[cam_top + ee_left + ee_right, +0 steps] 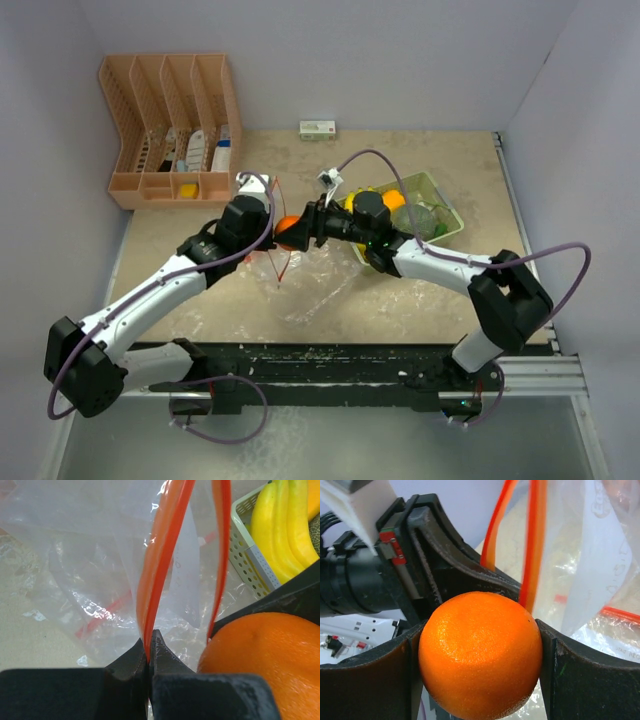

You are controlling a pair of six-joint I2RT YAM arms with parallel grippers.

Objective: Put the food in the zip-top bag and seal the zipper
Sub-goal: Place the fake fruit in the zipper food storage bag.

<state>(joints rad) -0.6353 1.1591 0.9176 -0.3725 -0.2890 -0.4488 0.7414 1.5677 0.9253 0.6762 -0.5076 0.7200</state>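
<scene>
Now the right fingers (580,680) clamp the orange (480,655) just beside the open mouth of the zip-top bag (85,580), whose red zipper edge (162,565) the left fingers (125,672) pinch upright.

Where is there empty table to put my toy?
Bare tabletop lies at the back, between the slotted rack and the green tray, beside the white box. The middle is crowded: bag, orange, left gripper, right gripper.

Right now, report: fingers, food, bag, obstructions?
Left fingers shut on zip-top bag rim, mouth held open. Right fingers gripping orange beside the mouth, not yet inside. Nothing seen blocking.
</scene>
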